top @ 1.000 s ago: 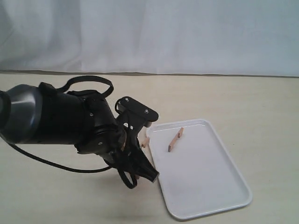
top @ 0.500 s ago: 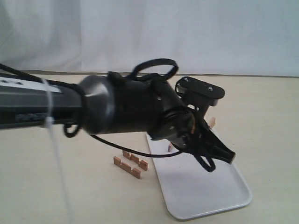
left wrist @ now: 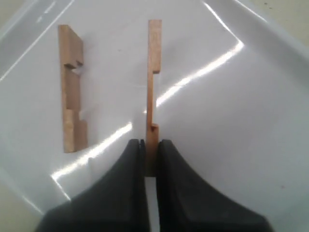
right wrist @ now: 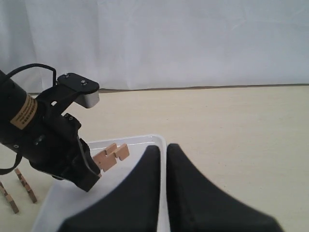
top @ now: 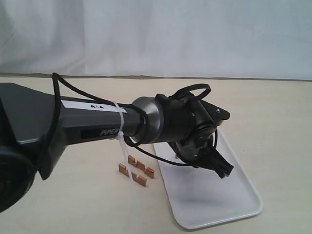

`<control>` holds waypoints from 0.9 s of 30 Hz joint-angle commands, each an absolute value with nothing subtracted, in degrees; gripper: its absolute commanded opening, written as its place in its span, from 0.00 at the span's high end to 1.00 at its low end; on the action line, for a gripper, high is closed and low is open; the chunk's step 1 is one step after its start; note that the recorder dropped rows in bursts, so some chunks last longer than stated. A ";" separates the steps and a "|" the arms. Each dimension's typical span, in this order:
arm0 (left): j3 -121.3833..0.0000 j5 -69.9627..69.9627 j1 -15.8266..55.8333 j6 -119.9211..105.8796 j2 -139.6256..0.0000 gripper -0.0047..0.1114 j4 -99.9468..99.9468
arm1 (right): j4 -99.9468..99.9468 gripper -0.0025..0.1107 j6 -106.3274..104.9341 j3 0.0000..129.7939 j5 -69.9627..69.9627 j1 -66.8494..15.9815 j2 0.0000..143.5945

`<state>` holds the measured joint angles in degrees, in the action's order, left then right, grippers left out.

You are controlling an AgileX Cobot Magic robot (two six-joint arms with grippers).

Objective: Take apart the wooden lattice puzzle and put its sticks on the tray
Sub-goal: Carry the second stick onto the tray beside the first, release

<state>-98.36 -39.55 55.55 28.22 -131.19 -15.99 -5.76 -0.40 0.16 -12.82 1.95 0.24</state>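
While the left hand (left wrist: 151, 147) is pinching one stick (left wrist: 153, 72) by its end above the tray (left wrist: 251, 101), another stick (left wrist: 71, 92) is already lying there. Two more sticks (top: 141, 165) are sitting on the table (top: 73, 204), so about halfway. Right hand (right wrist: 162, 152) is hanging closed, empty.

The left arm (top: 92, 127) was dark grey and thick. It had a white strip and the word PiPER on its side. A white zip tie (top: 118, 129) went round it. Thin black cables (top: 195, 86) looped by the round, shiny wrist. The black camera holder (right wrist: 77, 86) had small screws. The left gripper (left wrist: 150, 143) and right gripper (right wrist: 163, 148) had smooth, black, curved fingers.
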 commanded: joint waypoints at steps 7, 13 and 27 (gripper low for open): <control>-98.74 -39.19 54.65 28.86 -132.98 0.96 -16.87 | -5.30 0.94 -0.84 0.00 -12.97 1.87 0.00; -98.83 -39.30 54.65 28.86 -133.05 0.75 -16.87 | -5.30 0.94 -0.84 0.00 -12.97 1.87 0.00; -100.72 -51.06 54.65 17.96 -121.71 0.58 -14.80 | -5.30 0.94 -0.84 0.00 -12.97 1.87 0.00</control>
<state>-100.17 -47.24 54.63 23.27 -125.92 -16.03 -5.76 -0.40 0.16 -12.82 1.95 0.24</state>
